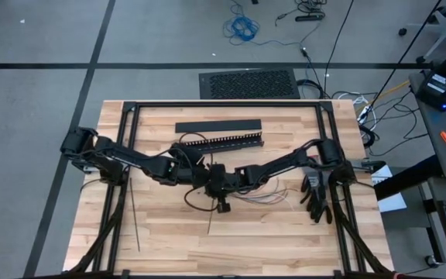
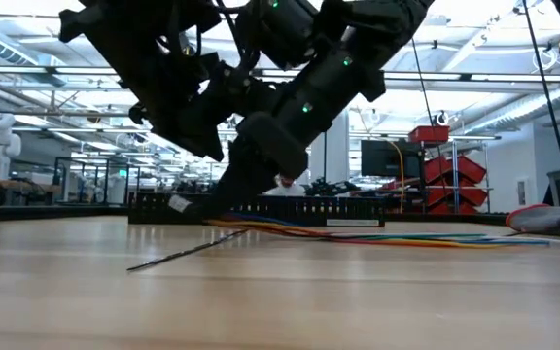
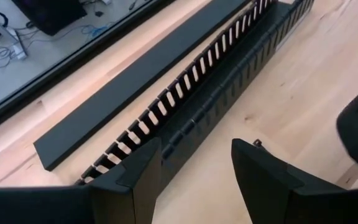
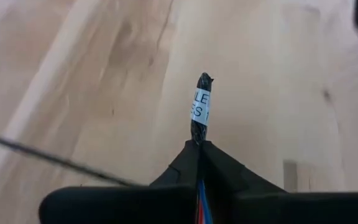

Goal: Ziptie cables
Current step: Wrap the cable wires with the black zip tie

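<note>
Right tool (image 4: 199,149) clamped on the cables' (image 4: 199,115) labelled end, mid-desk (image 1: 285,240), probably to steady them. Left tool (image 3: 194,177) at its 9 o'clock, fingers apart, empty, near the slotted duct (image 3: 216,87).

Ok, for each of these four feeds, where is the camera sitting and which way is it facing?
High view: overhead, straight down on the table; both arms meet mid-table over the cables.
Low view: table height, level toward the room; both arms hang in from above.
Left wrist view: past the open left gripper toward the slotted duct and flat bar.
Right wrist view: down at bare wood; the right gripper is shut on the cables' labelled end.
Shared: the duct shows in the high, low and left wrist views.
</note>
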`<act>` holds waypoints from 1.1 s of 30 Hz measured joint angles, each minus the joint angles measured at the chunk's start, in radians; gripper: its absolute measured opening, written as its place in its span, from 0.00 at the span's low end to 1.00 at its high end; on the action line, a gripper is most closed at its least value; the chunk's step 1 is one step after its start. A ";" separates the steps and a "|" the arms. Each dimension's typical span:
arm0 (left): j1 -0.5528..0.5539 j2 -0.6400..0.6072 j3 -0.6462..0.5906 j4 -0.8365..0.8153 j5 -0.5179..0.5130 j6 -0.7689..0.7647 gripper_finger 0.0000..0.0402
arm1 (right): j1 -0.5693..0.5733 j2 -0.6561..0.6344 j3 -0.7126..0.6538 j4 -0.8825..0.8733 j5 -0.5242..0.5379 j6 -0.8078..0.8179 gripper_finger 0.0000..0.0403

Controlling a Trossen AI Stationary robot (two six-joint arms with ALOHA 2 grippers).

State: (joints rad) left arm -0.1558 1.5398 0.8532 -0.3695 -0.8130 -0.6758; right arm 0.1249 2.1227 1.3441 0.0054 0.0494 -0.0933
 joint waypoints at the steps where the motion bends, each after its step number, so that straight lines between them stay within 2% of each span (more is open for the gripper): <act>1: 0.000 0.000 0.000 0.000 -0.002 0.001 0.48 | 0.000 0.004 0.000 0.021 -0.001 0.003 0.04; 10: 0.006 0.000 0.000 -0.035 -0.006 -0.018 0.48 | 0.007 -0.001 0.000 0.017 0.007 0.005 0.22; 15: 0.008 0.000 0.000 -0.048 -0.019 -0.030 0.48 | 0.000 -0.008 0.000 -0.048 0.172 0.045 0.30; 22: 0.007 0.000 -0.014 -0.039 -0.016 -0.041 0.48 | -0.008 -0.101 0.000 -0.211 0.357 -0.019 0.30; 25: 0.006 0.001 -0.090 0.054 0.003 0.038 0.48 | -0.017 -0.164 0.002 -0.345 0.450 -0.014 0.28; 27: 0.011 0.001 -0.157 0.149 0.036 0.065 0.48 | -0.030 -0.204 -0.009 -0.424 0.473 0.013 0.26; 31: 0.030 0.002 -0.286 0.422 0.093 0.064 0.48 | -0.063 -0.316 -0.111 -0.401 0.459 0.067 0.21; 33: 0.045 0.002 -0.331 0.562 0.136 0.061 0.48 | -0.088 -0.367 -0.199 -0.339 0.395 0.104 0.20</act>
State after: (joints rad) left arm -0.1110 1.5417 0.5225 0.1926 -0.6768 -0.6152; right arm 0.0373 1.7553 1.1451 -0.3341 0.4440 0.0106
